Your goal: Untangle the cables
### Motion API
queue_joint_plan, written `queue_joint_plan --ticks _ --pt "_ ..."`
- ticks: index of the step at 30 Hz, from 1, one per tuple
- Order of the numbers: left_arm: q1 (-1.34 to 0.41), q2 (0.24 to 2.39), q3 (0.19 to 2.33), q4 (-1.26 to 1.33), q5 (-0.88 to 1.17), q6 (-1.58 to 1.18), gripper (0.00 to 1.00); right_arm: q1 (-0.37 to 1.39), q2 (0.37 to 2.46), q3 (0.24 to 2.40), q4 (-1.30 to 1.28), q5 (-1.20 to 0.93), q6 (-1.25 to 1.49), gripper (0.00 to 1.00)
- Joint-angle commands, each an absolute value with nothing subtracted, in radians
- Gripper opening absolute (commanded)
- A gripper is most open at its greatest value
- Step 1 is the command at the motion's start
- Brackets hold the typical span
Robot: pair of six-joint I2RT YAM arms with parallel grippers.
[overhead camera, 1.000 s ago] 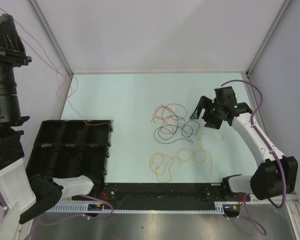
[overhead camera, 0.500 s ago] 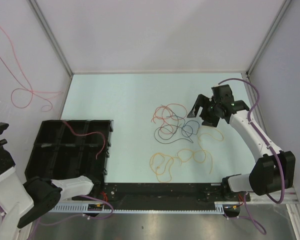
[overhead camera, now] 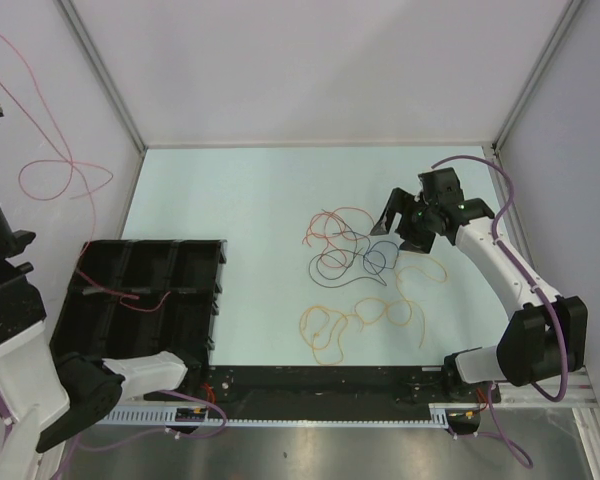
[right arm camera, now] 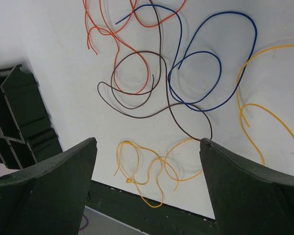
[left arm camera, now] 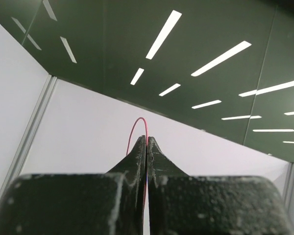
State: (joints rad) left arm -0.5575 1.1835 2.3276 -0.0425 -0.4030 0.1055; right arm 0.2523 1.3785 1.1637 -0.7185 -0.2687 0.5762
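My left gripper (left arm camera: 147,138) is shut on a thin red cable (left arm camera: 135,131), raised high at the far left. In the top view this red cable (overhead camera: 66,178) hangs in a loop, and its lower end lies in the black tray (overhead camera: 202,248). My right gripper (overhead camera: 400,222) is open and empty, hovering just right of the tangle on the table. The tangle holds an orange-red cable (overhead camera: 328,222), a dark cable (overhead camera: 332,264), a blue cable (overhead camera: 377,258) and a yellow cable (overhead camera: 365,316). The right wrist view shows the orange (right arm camera: 118,46), dark (right arm camera: 142,84), blue (right arm camera: 207,68) and yellow (right arm camera: 146,171) cables below my open gripper (right arm camera: 148,143).
The black compartment tray stands at the left front, its corner also in the right wrist view (right arm camera: 17,110). A black rail (overhead camera: 320,380) runs along the near table edge. White walls enclose the back and sides. The right arm's purple hose (overhead camera: 510,195) arcs by the right wall.
The left arm has lifted the red cable higher, and its free end has settled lower into the tray. The right gripper has barely moved, still open.
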Motion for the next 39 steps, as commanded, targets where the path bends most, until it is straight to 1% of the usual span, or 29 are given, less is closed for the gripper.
queue_joint_plan --ticks 1,6,9,17,28,33,39 --pt "-0.551 1.193 2.313 -0.015 -0.426 0.175 0.0 0.258 1.378 1.21 -0.703 -0.278 0.584 0.9" --pt "-0.551 1.212 2.277 -0.005 -0.478 0.238 0.0 0.256 1.379 1.21 -0.709 -0.275 0.583 0.9" --pt "-0.552 1.21 2.223 0.041 -0.482 0.268 0.0 0.258 1.378 1.21 -0.716 -0.272 0.58 0.9" --pt "-0.522 1.241 2.18 0.072 -0.512 0.313 0.0 0.258 1.373 1.21 -0.742 -0.258 0.566 0.9" --pt "-0.304 1.189 1.977 0.048 -0.483 0.124 0.0 0.256 1.373 1.21 -0.775 -0.247 0.558 0.9" --pt "-0.267 1.141 1.841 0.04 -0.492 0.101 0.0 0.258 1.377 1.21 -0.781 -0.244 0.557 0.9" --pt "-0.239 1.086 1.675 -0.004 -0.54 0.012 0.0 0.255 1.391 1.21 -0.775 -0.253 0.566 0.9"
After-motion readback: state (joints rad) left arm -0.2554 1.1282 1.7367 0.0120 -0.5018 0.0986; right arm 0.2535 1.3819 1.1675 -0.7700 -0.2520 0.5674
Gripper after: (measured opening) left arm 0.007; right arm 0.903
